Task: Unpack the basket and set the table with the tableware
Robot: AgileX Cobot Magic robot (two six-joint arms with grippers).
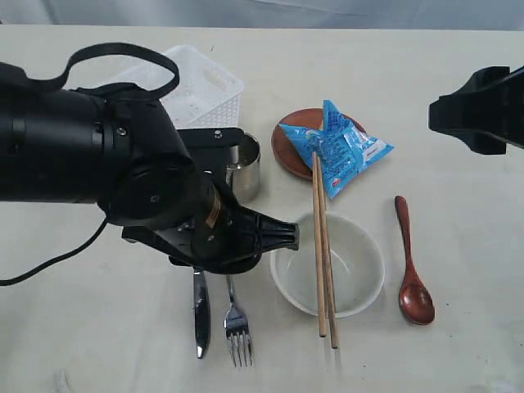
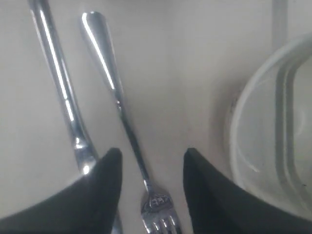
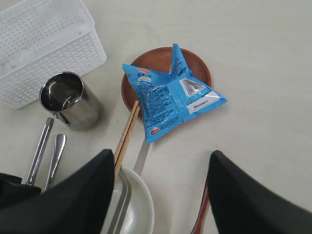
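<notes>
- Tableware lies spread across the table (image 1: pixel 90 344). The knife (image 1: pixel 201 315) and fork (image 1: pixel 237 323) sit side by side on the near side of the exterior view, with the bowl (image 1: pixel 372 282) just beside them.
- Chopsticks (image 1: pixel 322 246) rest across the bowl's rim, and the spoon (image 1: pixel 412 278) lies on the bowl's far side from the cutlery.
- Behind them, the cup (image 1: pixel 244 168) stands next to the basket (image 1: pixel 205 90). The plate (image 1: pixel 291 147) carries a blue snack packet (image 1: pixel 344 151).
- The left gripper (image 2: pixel 152 161) hovers low over the fork with its jaws parted. The fork's neck runs between the fingers, neither finger touches it, and nothing is held.
- The fork's long axis crosses the line between the fingertips roughly square, handle toward the basket and tines toward the near side.
- The knife lies almost parallel and passes close by one finger, so a straight lift looks like the safest way clear.
- The right gripper (image 3: pixel 160 161) hangs wide and empty above the plate's side, well apart from the cutlery, so the left arm is the nearer one.
</notes>
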